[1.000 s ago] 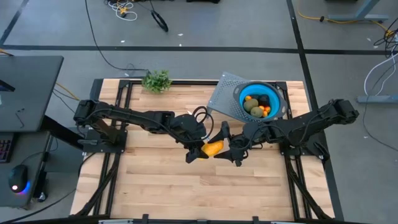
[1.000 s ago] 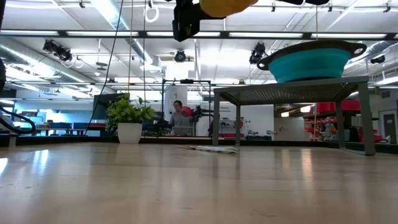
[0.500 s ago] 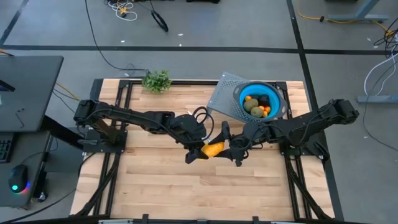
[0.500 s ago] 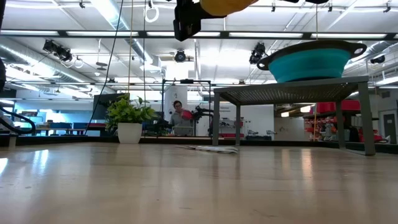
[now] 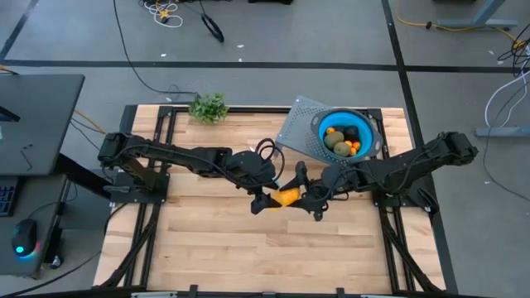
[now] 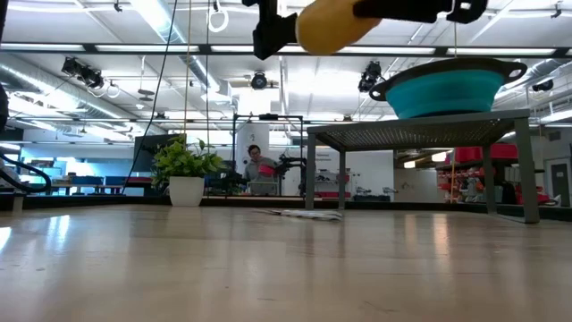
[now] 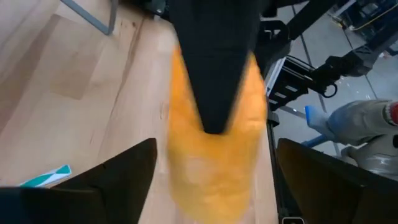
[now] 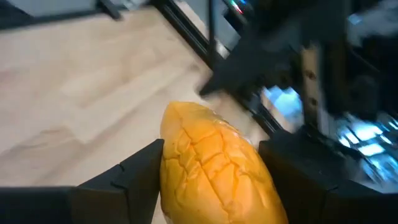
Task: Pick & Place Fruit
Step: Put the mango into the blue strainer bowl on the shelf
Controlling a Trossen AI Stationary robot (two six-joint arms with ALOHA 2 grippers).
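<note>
Your right claw [image 5: 307, 196] grips the yellow fruit [image 5: 286, 197] above mid-table [image 5: 207, 248] (bowl [image 5: 331, 131] behind), while your left claw [image 5: 267, 199] stands released beside it.

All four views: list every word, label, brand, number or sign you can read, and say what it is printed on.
None can be read.
Yellow fruit: no label or sticker visible.
Teal bowl: no print visible.
Red signs in the room behind the table: too small to read.
Monitor at the table's far left: too small to read.

Bowl [image 5: 347, 135] sits on a rack [image 5: 300, 128] at the worktop [image 5: 215, 240] back; sprig [image 5: 209, 107] left of the rack.
</note>
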